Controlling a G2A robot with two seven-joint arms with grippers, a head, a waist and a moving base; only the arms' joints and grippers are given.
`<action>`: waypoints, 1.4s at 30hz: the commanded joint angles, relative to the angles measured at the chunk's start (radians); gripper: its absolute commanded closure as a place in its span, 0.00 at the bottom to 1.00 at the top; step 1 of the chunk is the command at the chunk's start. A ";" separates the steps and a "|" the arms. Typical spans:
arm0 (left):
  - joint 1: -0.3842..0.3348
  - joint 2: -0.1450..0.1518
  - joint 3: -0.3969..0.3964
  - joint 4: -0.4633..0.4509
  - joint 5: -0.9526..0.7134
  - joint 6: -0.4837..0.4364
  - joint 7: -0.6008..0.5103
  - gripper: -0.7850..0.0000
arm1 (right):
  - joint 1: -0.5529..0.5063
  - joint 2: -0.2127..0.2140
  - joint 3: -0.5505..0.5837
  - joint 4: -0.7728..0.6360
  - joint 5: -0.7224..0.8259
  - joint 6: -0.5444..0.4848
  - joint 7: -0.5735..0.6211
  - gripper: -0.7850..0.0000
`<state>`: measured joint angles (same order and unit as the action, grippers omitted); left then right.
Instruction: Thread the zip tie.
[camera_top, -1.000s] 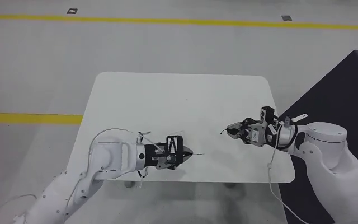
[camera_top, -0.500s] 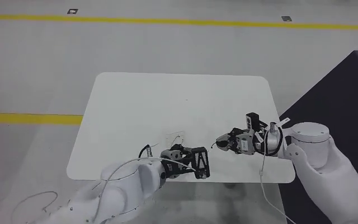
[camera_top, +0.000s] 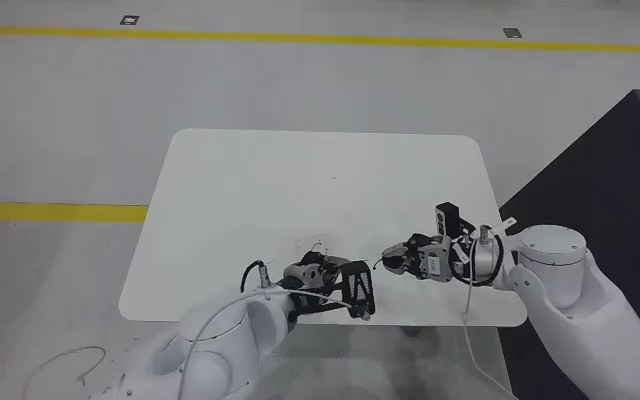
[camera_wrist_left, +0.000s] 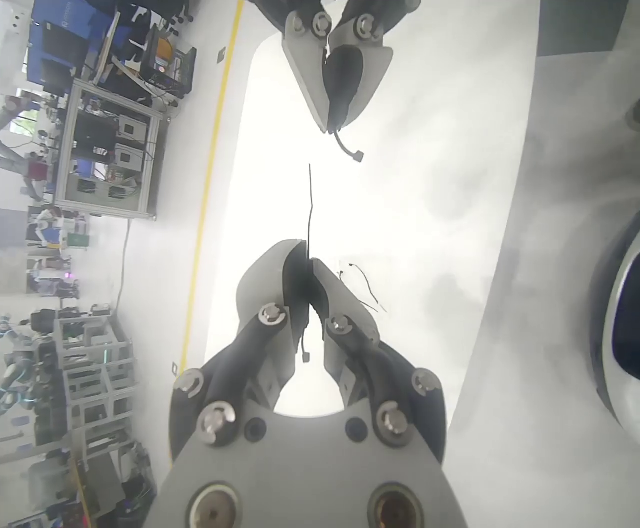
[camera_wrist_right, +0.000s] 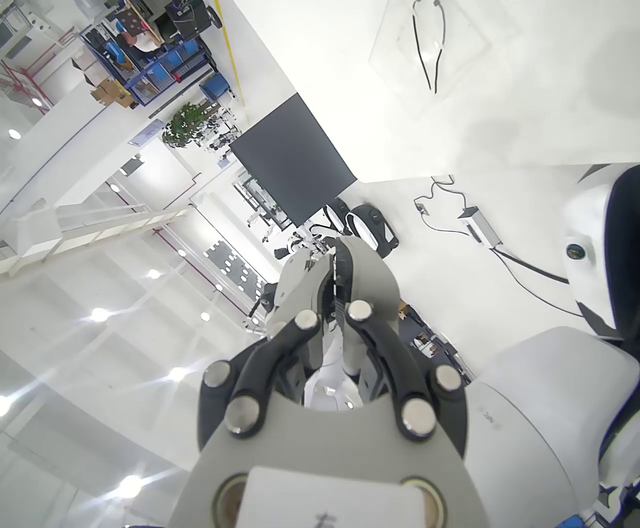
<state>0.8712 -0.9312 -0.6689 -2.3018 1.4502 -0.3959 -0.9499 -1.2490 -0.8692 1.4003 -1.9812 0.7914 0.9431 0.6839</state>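
Left claw (camera_wrist_left: 306, 257) facing right claw (camera_wrist_left: 331, 131), above table (camera_top: 300, 180), loose ties (camera_top: 318, 243) seemingly behind.

The middle of the zip tie (camera_wrist_left: 310, 195) was hidden between the closed fingers of the left gripper (camera_wrist_left: 306, 252). The right gripper (camera_wrist_left: 330, 129) was cut by the picture's edge, and most of a second tie (camera_wrist_left: 358, 156) lay hidden in it.
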 joint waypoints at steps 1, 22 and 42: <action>0.011 -0.003 0.010 -0.005 0.038 -0.006 -0.006 1.00 | -0.001 0.002 0.000 -0.001 0.002 0.003 0.010 1.00; 0.041 -0.045 0.037 0.009 0.131 -0.118 -0.026 1.00 | 0.005 0.004 -0.003 0.008 0.083 0.013 -0.068 1.00; 0.064 -0.082 0.005 0.023 0.139 -0.133 -0.033 1.00 | 0.038 0.007 -0.060 0.005 0.071 0.025 -0.083 1.00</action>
<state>0.9331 -1.0113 -0.6614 -2.2787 1.5892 -0.5260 -0.9824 -1.2118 -0.8626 1.3400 -1.9766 0.8615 0.9678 0.6008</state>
